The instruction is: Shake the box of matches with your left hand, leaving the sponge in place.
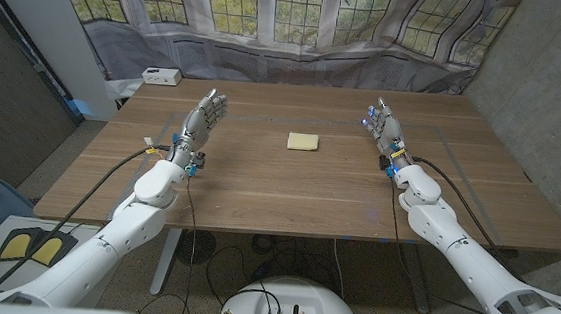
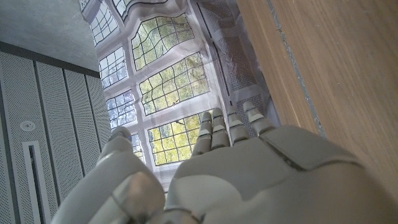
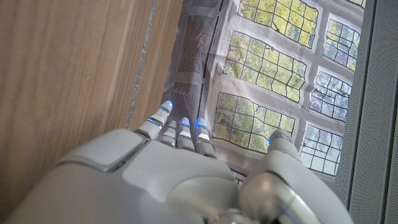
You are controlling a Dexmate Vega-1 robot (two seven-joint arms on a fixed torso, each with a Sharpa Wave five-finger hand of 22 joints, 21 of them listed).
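Observation:
A flat pale-yellow sponge [image 1: 303, 142] lies near the middle of the wooden table [image 1: 288, 193]. A small white box [image 1: 160, 75] sits at the table's far left corner; I cannot tell whether it is the box of matches. My left hand [image 1: 203, 121] stands left of the sponge, well apart from it, with its fingers extended and nothing in it. My right hand [image 1: 383, 125] stands right of the sponge in the same way and holds nothing. The left hand [image 2: 249, 180] and right hand [image 3: 168, 180] also show from behind in their wrist views, fingers straight beside the table.
Behind the table's far edge hang a grey curtain [image 1: 299, 53] and leaded windows [image 1: 273, 1]. A grey wall [image 1: 557, 88] stands to the right. Cables [image 1: 252, 260] hang under the table's near edge.

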